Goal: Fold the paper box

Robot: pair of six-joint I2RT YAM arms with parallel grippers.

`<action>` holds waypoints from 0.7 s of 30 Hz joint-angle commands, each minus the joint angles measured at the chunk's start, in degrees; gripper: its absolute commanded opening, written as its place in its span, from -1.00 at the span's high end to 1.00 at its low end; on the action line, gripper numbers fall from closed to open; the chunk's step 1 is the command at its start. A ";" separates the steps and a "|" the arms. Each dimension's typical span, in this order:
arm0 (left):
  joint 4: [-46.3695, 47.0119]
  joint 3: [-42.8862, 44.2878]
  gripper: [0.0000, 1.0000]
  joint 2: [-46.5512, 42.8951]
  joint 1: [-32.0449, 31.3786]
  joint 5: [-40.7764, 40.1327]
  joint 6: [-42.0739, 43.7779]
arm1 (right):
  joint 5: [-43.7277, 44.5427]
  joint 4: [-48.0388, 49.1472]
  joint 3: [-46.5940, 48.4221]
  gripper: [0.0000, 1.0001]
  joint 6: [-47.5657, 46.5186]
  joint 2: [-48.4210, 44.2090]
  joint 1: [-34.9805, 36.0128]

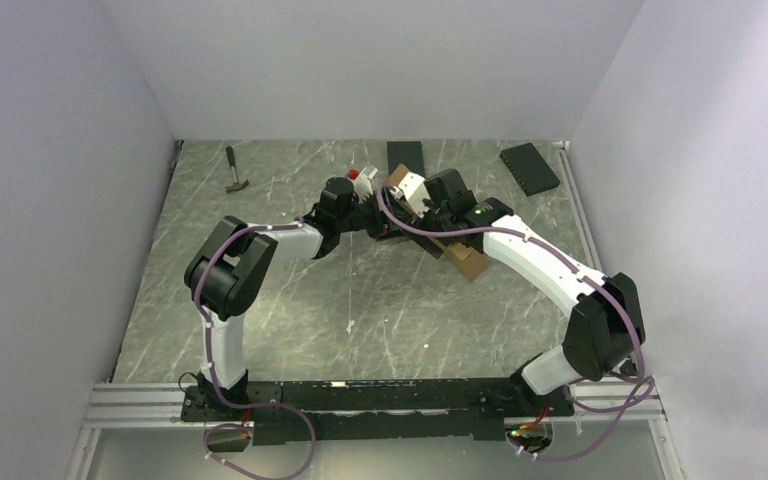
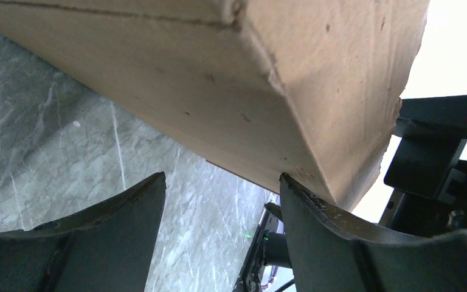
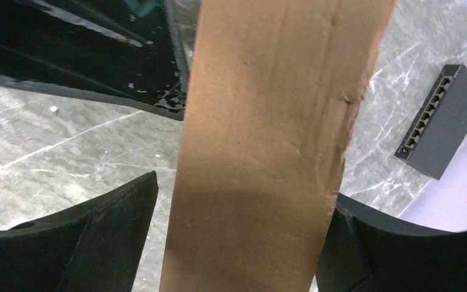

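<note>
Top external view: we've got the brown corrugated cardboard paper box [image 1: 466, 262] just above centre frame, between both arms. Our left gripper [image 2: 222, 185] gapes wide under its corner, and the right gripper [image 3: 243, 194] straddles one panel, fingers wide, not clamping.

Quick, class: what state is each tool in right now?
Left tool: open, gripping nothing.
Right tool: open around the brown corrugated cardboard box, not clamping it.

- Plain brown, unprinted, on the paper box [image 3: 261, 152].
- Grey-green marbling with white veins across the table [image 1: 360, 300].
- White shells with black joints on the left arm [image 1: 280, 240] and right arm [image 1: 540, 262].
- Purple on the cable [image 1: 400, 225].
- Black on the middle slab [image 1: 406, 157] and the corner slab [image 1: 530, 168].
- Pale grey, unpatterned, on the walls [image 1: 60, 150].
</note>
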 commanded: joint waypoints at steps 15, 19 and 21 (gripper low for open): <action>-19.24 -16.38 -0.51 -31.96 2.82 -9.82 16.28 | -24.30 2.98 1.66 -0.12 10.46 -7.08 -12.59; -24.54 -22.18 -0.52 -44.71 2.95 -13.64 18.18 | -36.22 3.30 3.02 -0.10 15.97 -6.44 -15.60; -27.38 -24.54 -0.52 -49.88 3.01 -15.06 18.61 | -41.83 4.18 3.27 -0.09 18.75 -5.65 -16.72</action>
